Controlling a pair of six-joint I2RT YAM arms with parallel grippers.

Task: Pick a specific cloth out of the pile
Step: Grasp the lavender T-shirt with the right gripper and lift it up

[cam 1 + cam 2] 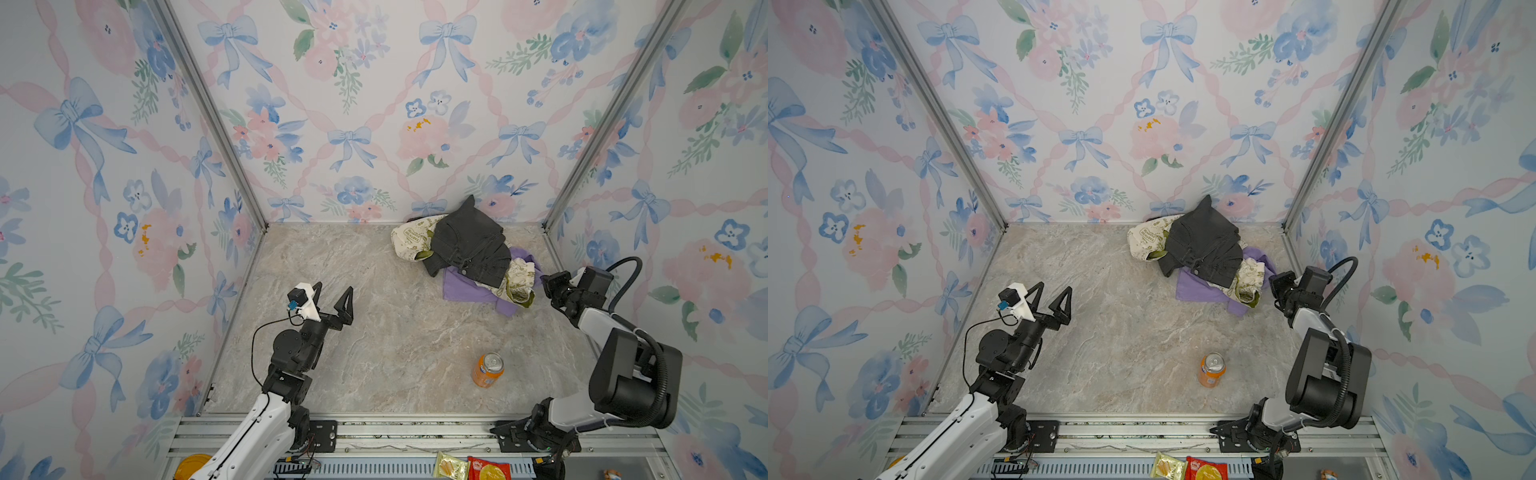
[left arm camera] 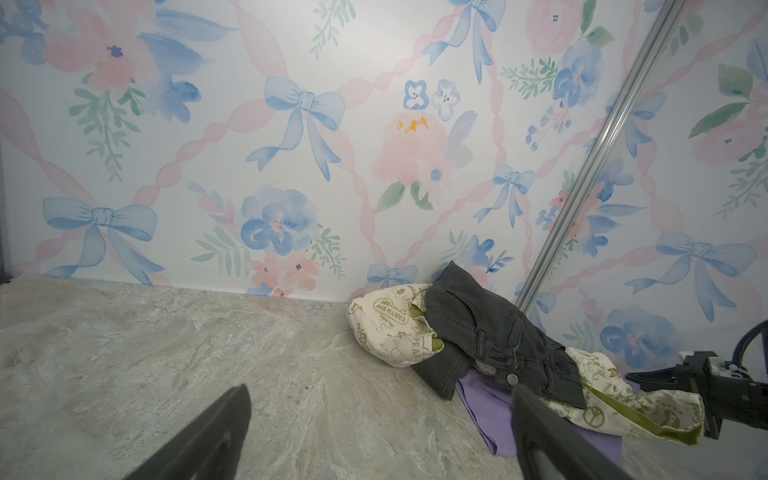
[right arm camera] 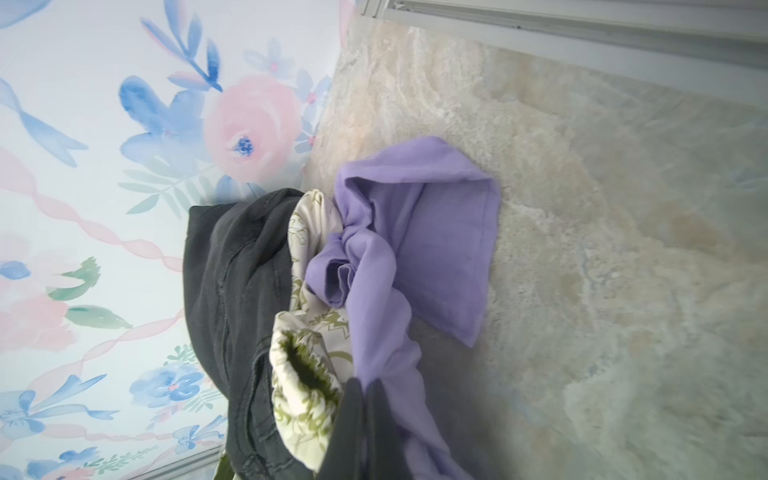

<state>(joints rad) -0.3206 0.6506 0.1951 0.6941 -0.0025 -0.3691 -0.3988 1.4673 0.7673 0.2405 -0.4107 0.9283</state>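
- The cloth (image 1: 463, 293), lavender, lies lowest in the pile (image 1: 473, 266), near the table's (image 1: 374, 353) far right corner, under the black denim garment (image 1: 469, 239) and the cream printed fabric (image 1: 409, 243).
- My right gripper (image 3: 365, 399), jaws pressed together, pinches a twisted fold of it at the pile's right edge.
- My left gripper (image 1: 333, 287) stands spread, well apart, above the table.

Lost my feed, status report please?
Left end effector open, empty. Right end effector shut on lavender shirt. Black denim and leaf-print fabric lie on it.
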